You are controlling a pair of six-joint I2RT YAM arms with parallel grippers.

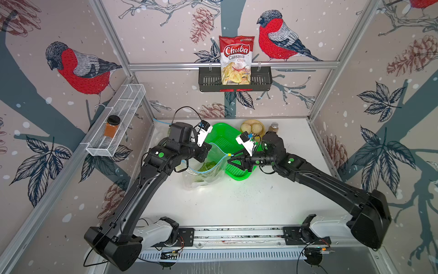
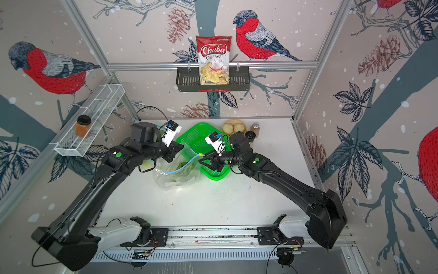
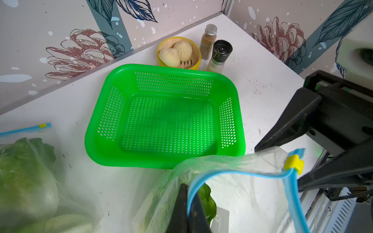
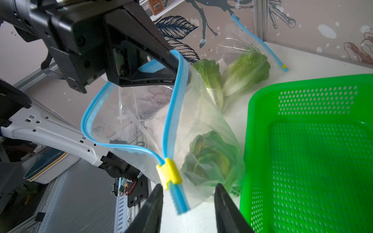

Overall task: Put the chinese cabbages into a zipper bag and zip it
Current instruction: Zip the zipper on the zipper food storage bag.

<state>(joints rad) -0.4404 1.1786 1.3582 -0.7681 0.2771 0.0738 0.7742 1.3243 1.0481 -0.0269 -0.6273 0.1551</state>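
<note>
**My left gripper (image 3: 187, 194) is clamped on the blue rim of the zipper bag (image 1: 208, 176); my right gripper (image 4: 189, 186) stands open at the yellow slider (image 4: 168, 173).**

At mid-frame in both top views the bag hangs with its mouth open over the white bench (image 1: 237, 204), with one of the chinese cabbages (image 4: 210, 161) inside. My right jaws sit either side of the zip's end. Just behind lies the green basket (image 1: 219, 140). Farther back, near the wall, two more chinese cabbages (image 4: 242, 74) lie in a second bag (image 4: 232, 43).

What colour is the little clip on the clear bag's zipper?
Yellow: the small plastic slider clip rides a blue zipper strip, clearest in the right wrist view.
</note>
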